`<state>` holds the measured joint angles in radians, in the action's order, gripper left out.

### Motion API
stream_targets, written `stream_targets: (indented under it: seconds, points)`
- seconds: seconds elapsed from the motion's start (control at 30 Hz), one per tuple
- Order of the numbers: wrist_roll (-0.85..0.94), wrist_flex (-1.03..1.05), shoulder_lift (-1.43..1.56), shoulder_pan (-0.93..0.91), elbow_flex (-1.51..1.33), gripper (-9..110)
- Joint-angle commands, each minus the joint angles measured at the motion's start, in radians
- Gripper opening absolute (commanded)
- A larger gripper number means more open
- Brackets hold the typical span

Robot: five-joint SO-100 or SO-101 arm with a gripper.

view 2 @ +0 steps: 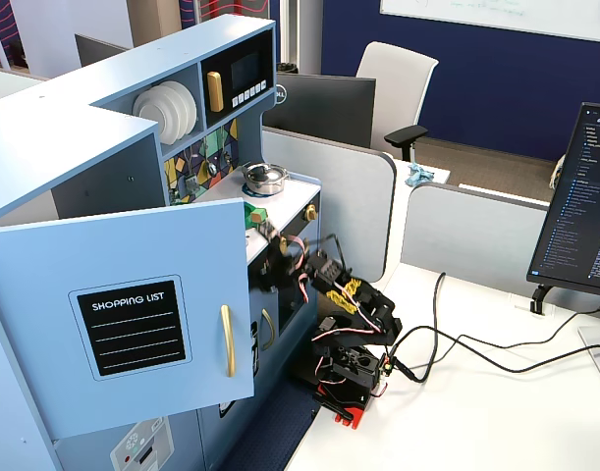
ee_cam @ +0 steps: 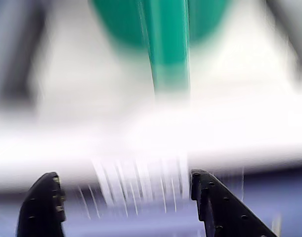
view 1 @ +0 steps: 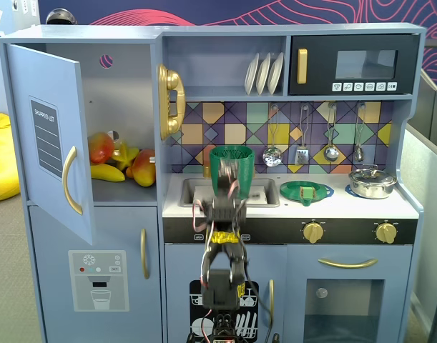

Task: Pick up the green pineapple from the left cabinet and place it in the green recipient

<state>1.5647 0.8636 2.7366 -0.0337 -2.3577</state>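
Currently, gripper (ee_cam: 123,195): jaws spread apart, nothing between them; the wrist view is blurred.
Arm: raised before the sink, facing the green recipient (view 1: 231,171), which stands in the middle of the sink.
Green pineapple: not made out; probably hidden among the fruit pile (view 1: 118,161) on the shelf of the left cabinet (view 1: 125,114), whose door (view 1: 50,139) stands open.
Step in hand: moving the arm before the sink.
Reaching into the cabinet well: swing left clear of the door edge, enter level with the shelf, find the green fruit, avoid nudging the banana (view 1: 106,172).
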Motion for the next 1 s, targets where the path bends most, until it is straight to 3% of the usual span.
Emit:
stream_targets:
  seconds: [0.0, 0.2, 0.43, 0.57, 0.7, 0.9, 0.97]
  points:
    - [-0.032, -0.009, 0.117, -0.006, -0.285, 19]
    - [-0.097, 0.066, 0.244, 0.021, -0.583, 7]
    - [-0.313, 0.19, 0.278, 0.026, -0.638, 13]
    - [-0.179, 0.327, 0.29, 0.035, -0.638, 2]
    - [-0.091, 0.393, 0.321, 0.0, -0.638, 0]
    - [-0.034, 0.454, 0.35, -0.038, -0.638, 0]
    - [0.094, 0.515, 0.353, -0.041, -0.638, 4]
